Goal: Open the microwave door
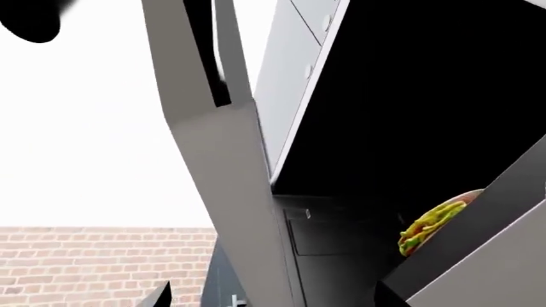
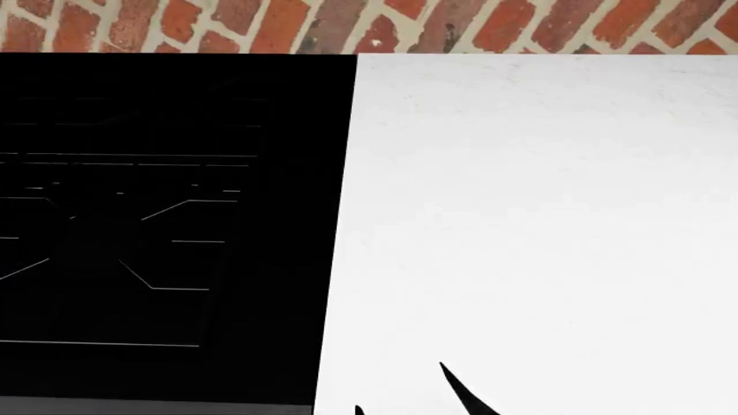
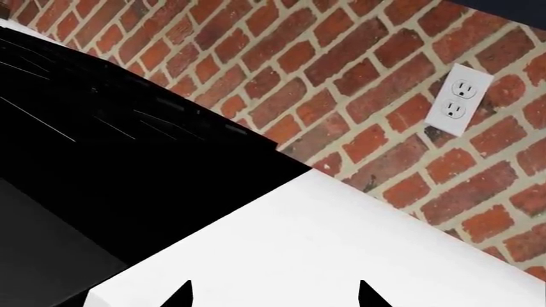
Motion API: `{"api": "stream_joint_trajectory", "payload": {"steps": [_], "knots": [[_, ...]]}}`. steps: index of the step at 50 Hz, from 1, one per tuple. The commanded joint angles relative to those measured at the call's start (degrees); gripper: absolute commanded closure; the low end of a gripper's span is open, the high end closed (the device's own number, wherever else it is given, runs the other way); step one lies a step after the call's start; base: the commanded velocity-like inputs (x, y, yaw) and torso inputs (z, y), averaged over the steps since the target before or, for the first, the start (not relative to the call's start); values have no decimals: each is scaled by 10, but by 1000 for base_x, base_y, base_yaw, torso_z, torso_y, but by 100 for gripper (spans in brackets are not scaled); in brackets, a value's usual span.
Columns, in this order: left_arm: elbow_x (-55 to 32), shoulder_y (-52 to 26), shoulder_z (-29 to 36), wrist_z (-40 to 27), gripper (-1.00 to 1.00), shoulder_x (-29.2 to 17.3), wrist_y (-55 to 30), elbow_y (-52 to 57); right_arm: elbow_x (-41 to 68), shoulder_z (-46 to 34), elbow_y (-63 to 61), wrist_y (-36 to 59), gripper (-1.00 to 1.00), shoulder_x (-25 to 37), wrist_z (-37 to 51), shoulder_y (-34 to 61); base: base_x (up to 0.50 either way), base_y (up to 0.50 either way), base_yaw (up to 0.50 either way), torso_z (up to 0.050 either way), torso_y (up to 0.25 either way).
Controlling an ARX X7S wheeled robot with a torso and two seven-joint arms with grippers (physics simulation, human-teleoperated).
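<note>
The right claw (image 3: pixel 273 295) hangs, tips apart, over the white worktop (image 3: pixel 341 236) near its front edge. I cannot tell the left claw's state. I'd sweep steadily along the hinge arc. Farther off, under the wall cabinets (image 1: pixel 298 77), the grey microwave door (image 1: pixel 230 192) seems ajar on a dark cavity holding a taco (image 1: pixel 431 224).

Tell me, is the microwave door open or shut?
Open. In the left wrist view, the door is swung out, exposing the dark cavity and a taco on a plate.
</note>
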Motion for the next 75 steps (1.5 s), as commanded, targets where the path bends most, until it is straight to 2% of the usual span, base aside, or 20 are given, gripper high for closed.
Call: {"api": "stream_joint_trajectory", "payload": {"steps": [1,14,20,27,38,58,75], "knots": [[0,-46,-3,6,-100,12,16,-33,-9,-8,21,14,-100,0,-8,-3,0,0,0,0,0],[-22,-153,-1,4,-100,73,123,-216,-9,-9,20,16,-100,1,-6,-3,0,0,0,0,0],[-22,-168,-6,-6,-100,74,129,-252,-8,-8,20,16,-100,2,-5,-3,0,0,0,0,0],[-10,-175,-11,-17,-100,53,109,-256,-7,-9,29,9,-100,2,-4,-2,0,0,0,0,0],[-6,-200,-13,-39,-100,51,136,-325,-3,-11,44,-4,-100,0,-2,1,0,0,0,0,0],[11,-178,-31,-24,-100,-18,44,-199,3,-12,22,14,-100,5,-4,-3,0,0,0,0,0],[4,-135,-57,-24,-100,-64,6,-137,3,-14,19,18,-100,6,-2,-2,0,0,0,0,0]]}}
